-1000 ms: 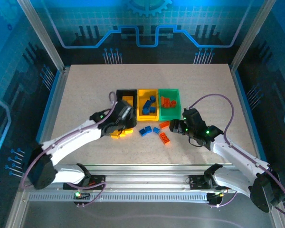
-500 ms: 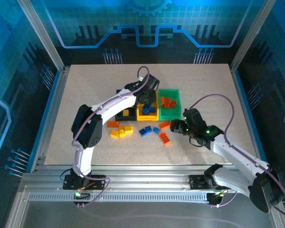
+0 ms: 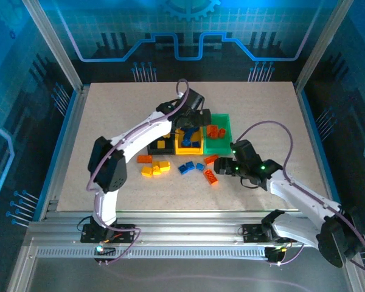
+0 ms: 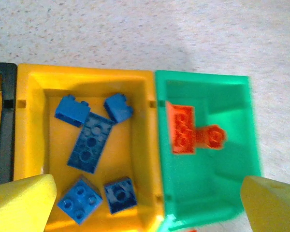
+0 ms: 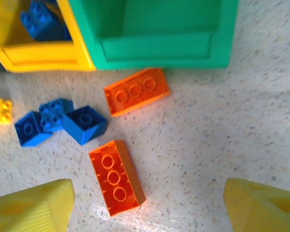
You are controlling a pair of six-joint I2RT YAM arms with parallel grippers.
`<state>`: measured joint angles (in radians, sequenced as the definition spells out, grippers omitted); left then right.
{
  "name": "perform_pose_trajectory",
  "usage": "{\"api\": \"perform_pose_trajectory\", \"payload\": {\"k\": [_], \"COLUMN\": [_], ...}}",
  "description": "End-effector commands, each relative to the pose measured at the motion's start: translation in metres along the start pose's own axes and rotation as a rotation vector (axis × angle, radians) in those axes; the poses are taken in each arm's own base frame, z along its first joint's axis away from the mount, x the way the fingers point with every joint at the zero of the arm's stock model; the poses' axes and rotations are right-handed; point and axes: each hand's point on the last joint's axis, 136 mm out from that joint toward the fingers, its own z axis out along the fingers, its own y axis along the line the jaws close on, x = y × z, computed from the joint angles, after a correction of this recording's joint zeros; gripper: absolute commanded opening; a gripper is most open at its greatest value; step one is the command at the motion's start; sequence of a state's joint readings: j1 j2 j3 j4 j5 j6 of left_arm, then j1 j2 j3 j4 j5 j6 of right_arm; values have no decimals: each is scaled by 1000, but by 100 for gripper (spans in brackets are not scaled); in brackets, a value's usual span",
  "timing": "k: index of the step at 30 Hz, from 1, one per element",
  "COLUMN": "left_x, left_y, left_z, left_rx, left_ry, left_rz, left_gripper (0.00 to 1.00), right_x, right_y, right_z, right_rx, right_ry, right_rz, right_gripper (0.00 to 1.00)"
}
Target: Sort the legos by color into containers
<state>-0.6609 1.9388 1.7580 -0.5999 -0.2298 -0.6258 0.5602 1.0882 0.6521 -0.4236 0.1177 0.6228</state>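
Five blue legos point(image 4: 92, 142) in yellow bin point(image 4: 87, 73)

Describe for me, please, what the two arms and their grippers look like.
The left arm and right arm have white links, black joints and a lilac cable looping off each. Small green lights glow near the right wrist. The left gripper and right gripper are black with blunt yellow fingers, finely ribbed.
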Motion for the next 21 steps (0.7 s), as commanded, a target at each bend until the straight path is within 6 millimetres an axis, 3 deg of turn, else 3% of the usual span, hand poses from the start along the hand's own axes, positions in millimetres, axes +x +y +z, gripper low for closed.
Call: {"api": "perform_pose_trajectory", "payload": {"k": [1,5,7,13,21], "left_x": [1,34,55,108,155], "left_y": [-34,-28,-15,49,127], "left_z": [-58,-84,-94,-108,-119], "left_rx": [168,239,253,199,84], "left_ry": [-45,-30,-21,-6,-30], "left_rz": [17,-3,-19,-100,-199], "left_gripper": [99,99,99,99,99], "right_x": [15,23,23,29,49], "right_y": [15,22,27,29,28], "right_z": [12,30,39,65,84], "right_rx": [-14,33,57,142,187], "right_ry": [77,128,138,197,267], "right_rz": [-114,-180,-215,-269,-281], "right_gripper": [82,81,80,76,53]}}
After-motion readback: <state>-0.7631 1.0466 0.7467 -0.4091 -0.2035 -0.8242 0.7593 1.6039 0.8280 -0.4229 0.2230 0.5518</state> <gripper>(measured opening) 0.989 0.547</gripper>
